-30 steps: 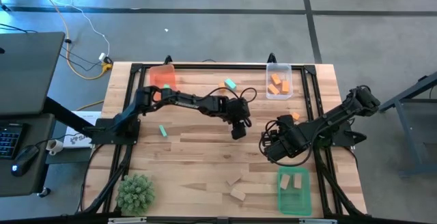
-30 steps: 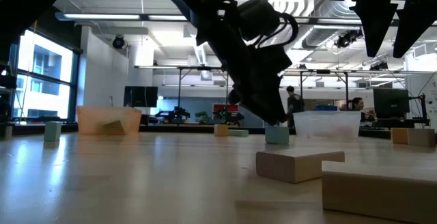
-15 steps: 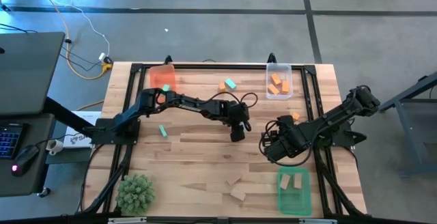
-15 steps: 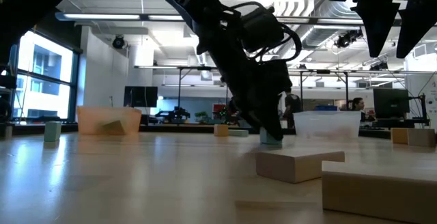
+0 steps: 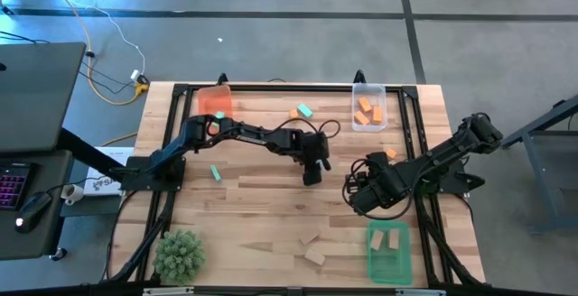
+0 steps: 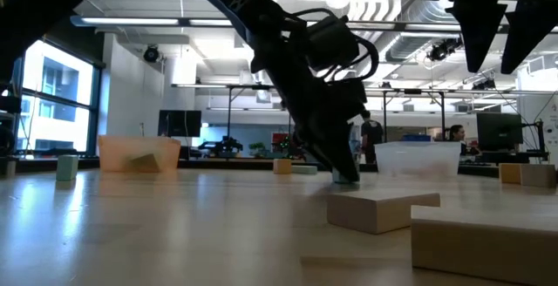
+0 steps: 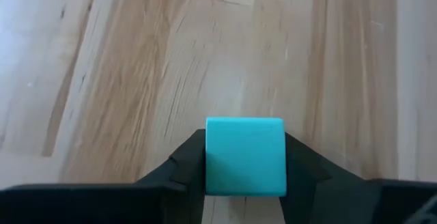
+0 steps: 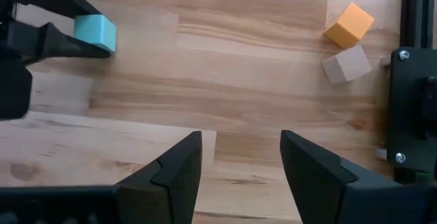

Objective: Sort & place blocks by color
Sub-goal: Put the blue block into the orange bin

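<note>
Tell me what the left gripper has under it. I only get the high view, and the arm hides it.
Observer: A teal block sits in the left gripper, with both fingers against its sides.
Operator: Report whether it is lifted.
Observer: In the low view the fingertips reach down to the table, so it looks to be at table level.
Operator: Check the right gripper.
Observer: The right gripper is open and empty, over bare wood. An orange block and a tan block lie side by side ahead of it.
</note>
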`<action>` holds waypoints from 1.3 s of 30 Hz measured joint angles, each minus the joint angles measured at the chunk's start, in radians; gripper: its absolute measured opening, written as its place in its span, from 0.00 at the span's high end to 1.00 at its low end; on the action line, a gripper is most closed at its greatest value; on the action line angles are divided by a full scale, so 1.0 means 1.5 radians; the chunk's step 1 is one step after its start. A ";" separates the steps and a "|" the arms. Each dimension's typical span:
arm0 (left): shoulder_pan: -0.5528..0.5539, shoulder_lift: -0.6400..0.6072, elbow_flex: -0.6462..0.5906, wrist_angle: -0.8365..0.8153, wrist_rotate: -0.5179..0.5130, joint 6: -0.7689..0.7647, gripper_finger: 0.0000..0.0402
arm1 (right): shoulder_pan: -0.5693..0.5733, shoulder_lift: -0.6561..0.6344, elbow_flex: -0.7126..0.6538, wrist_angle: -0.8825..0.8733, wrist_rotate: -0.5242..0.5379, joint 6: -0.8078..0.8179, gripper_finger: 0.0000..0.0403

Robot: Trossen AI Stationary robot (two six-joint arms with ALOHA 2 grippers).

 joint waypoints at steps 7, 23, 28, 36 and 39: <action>0.040 -0.008 0.000 -0.039 0.053 0.000 0.74 | -0.038 -0.002 0.000 -0.002 0.005 -0.085 0.54; 0.104 -0.154 -0.001 -0.177 0.085 0.033 0.74 | -0.213 -0.114 0.000 0.094 0.087 -0.482 0.54; 0.130 -0.225 -0.001 -0.221 0.010 0.049 0.74 | -0.270 -0.123 0.000 0.148 0.084 -0.599 0.54; 0.203 -0.348 -0.007 -0.305 -0.090 0.038 0.74 | -0.337 -0.124 0.000 0.187 0.055 -0.744 0.54; 0.233 -0.391 -0.033 -0.336 -0.130 -0.002 0.74 | -0.363 -0.124 0.000 0.197 0.046 -0.790 0.54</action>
